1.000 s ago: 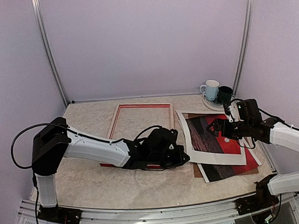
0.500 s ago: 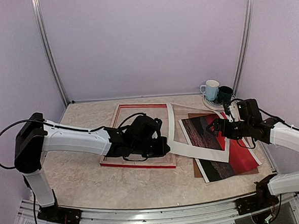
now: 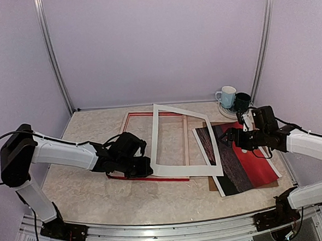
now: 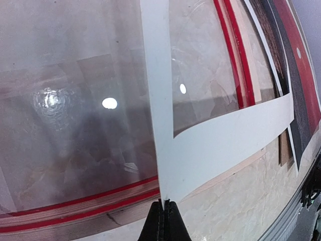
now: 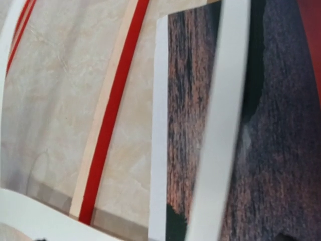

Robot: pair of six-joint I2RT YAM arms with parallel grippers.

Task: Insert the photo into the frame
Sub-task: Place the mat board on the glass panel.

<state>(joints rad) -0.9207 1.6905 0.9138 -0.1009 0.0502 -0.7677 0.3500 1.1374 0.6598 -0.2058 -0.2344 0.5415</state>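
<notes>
Left claw pinched shut on a raised white mat's corner above the red frame, right claw open over the photo lying just right of it; best lower the mat flat and square.

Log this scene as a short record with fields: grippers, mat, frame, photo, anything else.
left gripper: shut on the near-left corner of the mat
right gripper: open, above the photo
mat: white, windowed, tilted up, spanning the right side of the frame and the photo's left edge
frame: lying flat, no photo in it
photo: face up on the brown board, right of the frame
mugs: two, back right corner
</notes>
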